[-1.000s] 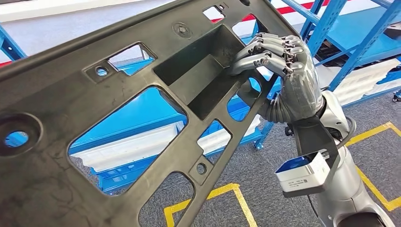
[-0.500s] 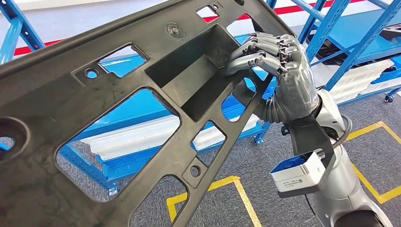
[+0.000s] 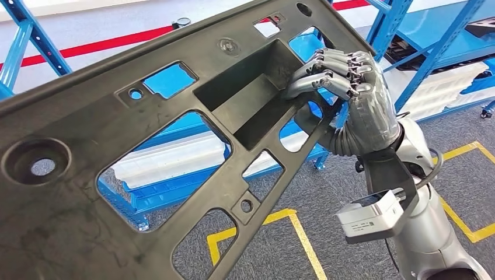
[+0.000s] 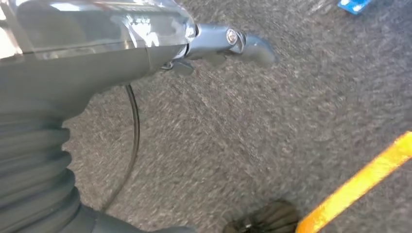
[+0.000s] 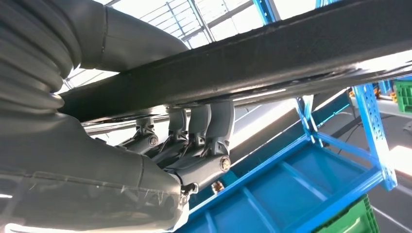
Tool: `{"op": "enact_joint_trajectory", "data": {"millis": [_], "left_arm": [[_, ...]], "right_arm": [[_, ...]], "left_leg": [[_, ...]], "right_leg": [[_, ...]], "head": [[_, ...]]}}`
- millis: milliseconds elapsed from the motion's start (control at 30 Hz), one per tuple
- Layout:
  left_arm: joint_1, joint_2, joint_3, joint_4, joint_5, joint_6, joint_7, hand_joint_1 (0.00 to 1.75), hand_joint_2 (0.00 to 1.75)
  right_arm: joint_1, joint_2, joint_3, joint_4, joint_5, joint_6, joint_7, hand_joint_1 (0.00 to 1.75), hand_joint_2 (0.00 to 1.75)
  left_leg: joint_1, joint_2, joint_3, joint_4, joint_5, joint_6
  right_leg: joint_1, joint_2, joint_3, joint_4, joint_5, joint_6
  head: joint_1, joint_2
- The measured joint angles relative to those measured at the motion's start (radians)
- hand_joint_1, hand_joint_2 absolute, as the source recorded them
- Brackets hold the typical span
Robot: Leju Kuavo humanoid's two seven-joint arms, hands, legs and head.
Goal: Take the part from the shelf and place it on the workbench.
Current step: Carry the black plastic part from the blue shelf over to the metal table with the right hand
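A large black plastic part (image 3: 82, 116) with several cut-out windows and a deep rectangular recess is held up, tilted, across the head view. My right hand (image 3: 350, 87) grips its right edge beside the recess, fingers curled over the rim. In the right wrist view the part's edge (image 5: 272, 63) runs across as a dark bar, with the fingers (image 5: 194, 131) hooked around it. My left hand (image 4: 97, 43) hangs over grey carpet with a fingertip (image 4: 255, 47) stretched out and nothing in it.
Blue shelf racks (image 3: 443, 41) stand behind the part and at the right. A low blue shelf holding white sheets (image 3: 175, 166) shows through the part's windows. Yellow lines (image 3: 303, 239) mark the grey carpet; a red line (image 3: 117, 41) crosses the far floor. A green crate (image 5: 352, 218) sits low.
The whole picture has shifted, so the camera has moved with the body. The part stays in my right hand's grip, and more of the red floor line shows above it.
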Motion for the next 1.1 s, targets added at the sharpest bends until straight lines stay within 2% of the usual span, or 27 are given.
{"op": "enact_joint_trajectory", "data": {"millis": [67,100,133,167,200,233,267,300,333,367,433,467,500,533,600,633,667,700,733,800,833,867,933,967,1000,1067,1100], "left_arm": [[0.002,-0.001,-0.001,0.001,0.0,-0.004,-0.003,0.0,1.75],[0.004,-0.001,-0.001,0.001,0.0,-0.004,-0.003,0.0,1.75],[0.005,-0.001,-0.002,0.002,0.0,-0.004,-0.004,0.0,1.75],[0.006,-0.001,-0.002,0.002,0.001,-0.004,-0.004,0.0,1.75],[0.007,-0.001,-0.002,0.002,0.002,-0.004,-0.005,0.0,1.75],[0.007,-0.001,-0.002,0.002,0.004,-0.004,-0.006,0.0,1.75],[0.007,0.0,-0.003,0.002,0.005,-0.004,-0.008,0.0,1.75],[0.008,0.0,-0.003,0.002,0.006,-0.004,-0.011,0.0,1.75],[0.009,0.0,-0.003,0.002,0.007,-0.004,-0.013,0.0,1.75],[0.01,0.0,-0.003,0.002,0.007,-0.004,-0.014,0.0,1.75],[0.012,0.001,-0.002,0.002,0.008,0.0,-0.011,0.0,1.75],[0.012,0.003,-0.002,0.002,0.009,0.003,-0.007,0.0,1.75],[0.012,0.006,-0.002,0.002,0.01,0.007,-0.001,0.0,1.75],[0.012,0.011,-0.002,0.002,0.01,0.01,0.004,0.0,1.75],[0.012,0.021,-0.001,0.002,0.008,0.012,0.01,0.0,1.75],[0.012,0.026,-0.001,0.002,0.006,0.013,0.01,0.0,1.75],[0.011,0.031,-0.001,0.001,0.004,0.013,0.011,0.0,1.75],[0.009,0.035,-0.001,0.001,0.003,0.013,0.01,0.0,1.75],[0.005,0.039,-0.001,0.0,0.003,0.013,0.009,0.0,1.75],[-0.005,0.044,-0.001,-0.002,0.003,0.014,0.004,0.0,1.75],[-0.01,0.047,-0.002,-0.003,0.004,0.015,0.001,0.0,1.75],[-0.015,0.049,-0.002,-0.004,0.004,0.016,-0.002,0.0,1.75],[-0.024,0.051,-0.003,-0.006,0.005,0.016,-0.01,0.0,1.75],[-0.029,0.052,-0.005,-0.007,0.005,0.017,-0.014,0.0,1.75],[-0.033,0.053,-0.006,-0.008,0.005,0.019,-0.018,0.0,1.75],[-0.035,0.056,-0.01,-0.008,0.004,0.023,-0.023,0.0,1.75],[-0.033,0.057,-0.012,-0.008,0.004,0.025,-0.025,0.0,1.75]], "right_arm": [[0.008,0.0,0.002,0.0,0.0,0.0,0.002,1.75,1.75],[0.014,0.0,0.004,0.0,0.0,0.0,0.002,1.75,1.75],[0.018,0.0,0.006,0.0,0.0,0.0,0.003,1.75,1.75],[0.021,0.0,0.007,0.0,-0.001,0.0,0.003,1.75,1.75],[0.024,0.0,0.008,0.0,-0.003,0.0,0.004,1.75,1.75],[0.025,0.0,0.009,0.0,-0.006,0.0,0.004,1.75,1.75],[0.026,0.001,0.01,0.0,-0.01,0.0,0.004,1.75,1.75],[0.026,0.004,0.012,0.0,-0.014,0.0,0.004,1.75,1.75],[0.028,0.009,0.014,0.0,-0.019,-0.001,0.003,1.75,1.75],[0.03,0.014,0.016,0.0,-0.023,-0.002,0.002,1.75,1.75],[0.036,0.027,0.02,0.001,-0.026,-0.008,-0.003,1.75,1.75],[0.037,0.035,0.022,0.002,-0.023,-0.014,-0.007,1.75,1.75],[0.038,0.045,0.026,0.005,-0.016,-0.022,-0.011,1.75,1.75],[0.038,0.057,0.03,0.01,-0.008,-0.032,-0.015,1.75,1.75],[0.038,0.083,0.04,0.023,0.007,-0.048,-0.02,1.75,1.75],[0.038,0.094,0.044,0.032,0.012,-0.054,-0.022,1.75,1.75],[0.037,0.105,0.048,0.041,0.016,-0.058,-0.022,1.75,1.75],[0.034,0.116,0.052,0.051,0.017,-0.062,-0.022,1.75,1.75],[0.029,0.127,0.055,0.059,0.018,-0.065,-0.021,1.75,1.75],[0.016,0.15,0.062,0.073,0.017,-0.07,-0.02,1.75,1.75],[0.011,0.16,0.065,0.078,0.016,-0.073,-0.02,1.75,1.75],[0.009,0.169,0.067,0.084,0.015,-0.076,-0.02,1.75,1.75],[0.01,0.18,0.071,0.092,0.012,-0.081,-0.022,1.75,1.75],[0.011,0.185,0.072,0.095,0.01,-0.084,-0.022,1.75,1.75],[0.012,0.191,0.072,0.097,0.009,-0.086,-0.022,1.75,1.75],[0.016,0.202,0.072,0.102,0.006,-0.089,-0.023,1.75,1.75],[0.022,0.207,0.072,0.105,0.005,-0.09,-0.024,1.75,1.75]], "left_leg": [[0.0,-0.001,-0.039,0.121,-0.077,-0.001],[0.0,-0.001,-0.055,0.178,-0.104,-0.002],[0.0,-0.001,-0.059,0.209,-0.113,-0.003],[0.002,-0.001,-0.046,0.203,-0.104,-0.004],[0.004,-0.003,-0.015,0.159,-0.08,-0.005],[0.007,-0.008,0.027,0.092,-0.052,-0.007],[0.01,-0.024,0.068,0.025,-0.034,-0.008],[0.012,-0.037,0.095,-0.024,-0.025,-0.009],[0.014,-0.048,0.109,-0.051,-0.026,-0.009],[0.013,-0.052,0.11,-0.057,-0.031,-0.008],[0.012,-0.036,0.105,-0.058,-0.029,0.0],[0.012,-0.028,0.103,-0.059,-0.027,0.006],[0.014,-0.019,0.101,-0.06,-0.024,0.011],[0.014,-0.01,0.098,-0.06,-0.022,0.016],[0.012,0.011,0.091,-0.06,-0.018,0.021],[0.011,0.02,0.089,-0.06,-0.018,0.022],[0.01,0.03,0.088,-0.06,-0.017,0.023],[0.009,0.04,0.088,-0.06,-0.017,0.023],[0.008,0.049,0.089,-0.06,-0.017,0.023],[0.004,0.065,0.088,-0.059,-0.017,0.02],[0.001,0.073,0.087,-0.059,-0.017,0.018],[-0.002,0.081,0.086,-0.06,-0.016,0.015],[-0.003,0.095,0.085,-0.062,-0.016,0.005],[-0.001,0.087,0.083,-0.056,-0.023,0.002],[0.0,0.07,0.074,-0.033,-0.041,-0.002],[0.001,0.022,0.031,0.067,-0.097,-0.003],[0.0,0.009,0.0,0.135,-0.124,-0.003]], "right_leg": [[0.0,0.0,-0.013,0.001,0.009,-0.007],[0.001,0.0,-0.019,0.002,0.014,-0.009],[0.0,0.001,-0.025,0.003,0.019,-0.008],[-0.001,0.004,-0.031,0.004,0.023,-0.006],[-0.003,0.008,-0.035,0.005,0.026,-0.004],[-0.005,0.013,-0.039,0.008,0.028,-0.001],[-0.005,0.017,-0.045,0.012,0.029,0.004],[-0.005,0.021,-0.051,0.016,0.031,0.008],[-0.005,0.026,-0.057,0.021,0.034,0.013],[-0.004,0.032,-0.062,0.023,0.038,0.019],[-0.006,0.042,-0.069,0.025,0.043,0.027],[-0.006,0.04,-0.076,0.035,0.035,0.03],[-0.006,0.036,-0.091,0.064,0.016,0.032],[-0.006,0.029,-0.115,0.113,-0.013,0.034],[-0.006,0.02,-0.177,0.249,-0.073,0.036],[-0.006,0.018,-0.198,0.297,-0.086,0.036],[-0.005,0.016,-0.202,0.31,-0.08,0.035],[-0.005,0.013,-0.184,0.28,-0.056,0.033],[-0.004,0.004,-0.151,0.217,-0.021,0.03],[0.005,-0.033,-0.085,0.085,0.025,0.022],[0.011,-0.046,-0.069,0.048,0.031,0.018],[0.016,-0.052,-0.067,0.035,0.028,0.015],[0.016,-0.036,-0.073,0.029,0.032,0.006],[0.013,-0.026,-0.074,0.027,0.035,0.0],[0.011,-0.018,-0.074,0.024,0.038,-0.007],[0.008,-0.001,-0.074,0.022,0.042,-0.016],[0.009,0.009,-0.075,0.023,0.042,-0.019]], "head": [[-0.012,0.0],[-0.015,0.0],[-0.017,0.0],[-0.018,0.0],[-0.018,0.0],[-0.019,0.0],[-0.02,0.0],[-0.021,0.0],[-0.022,0.0],[-0.022,0.0],[-0.02,0.0],[-0.017,0.0],[-0.012,0.0],[-0.005,0.0],[0.007,0.0],[0.01,0.0],[0.013,0.0],[0.017,0.0],[0.021,0.0],[0.029,0.0],[0.031,0.0],[0.031,0.0],[0.027,0.0],[0.027,0.0],[0.03,0.0],[0.036,0.0],[0.038,0.0]]}}
